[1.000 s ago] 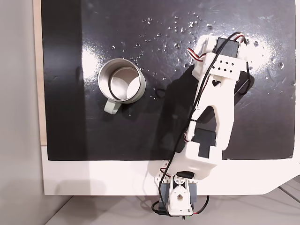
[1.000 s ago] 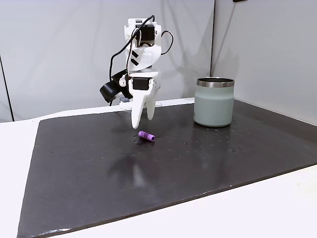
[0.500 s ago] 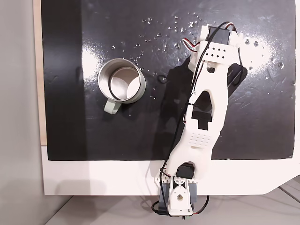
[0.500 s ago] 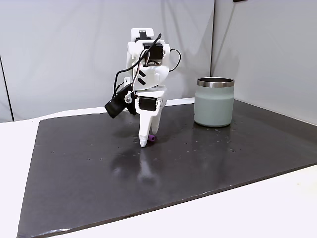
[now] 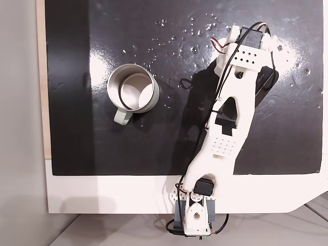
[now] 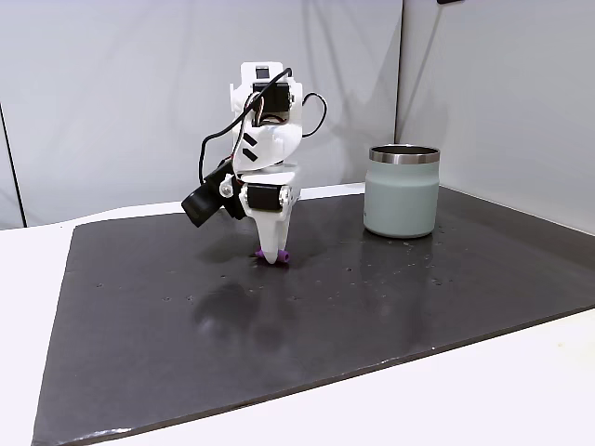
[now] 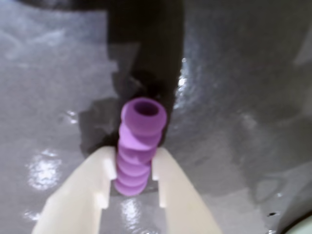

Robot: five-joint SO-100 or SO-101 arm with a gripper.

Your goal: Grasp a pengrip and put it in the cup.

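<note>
The purple ribbed pengrip [image 7: 140,141] lies on the black mat, squeezed between my two cream fingers [image 7: 83,190]. My gripper [image 7: 132,158] is shut on it, with one end of the tube sticking out past the tips. In a fixed view from the side, my gripper [image 6: 271,257] points straight down onto the mat and a bit of the pengrip [image 6: 283,256] shows beside its tip. The steel cup [image 6: 402,190] stands upright to the right of it there. From above, the cup [image 5: 132,88] with its pale handle [image 5: 122,117] sits left of my arm [image 5: 225,133], which hides the pengrip.
The black mat [image 5: 77,138] covers a white table [image 5: 102,192] whose front edge runs along the bottom of the view from above. Water droplets [image 5: 179,31] speckle the mat's far part. The shadow of a cable loop [image 5: 185,83] lies between cup and arm.
My gripper dropped from above the mat onto the pengrip and closed on it. The arm came down over the mat. The cup has not moved.
</note>
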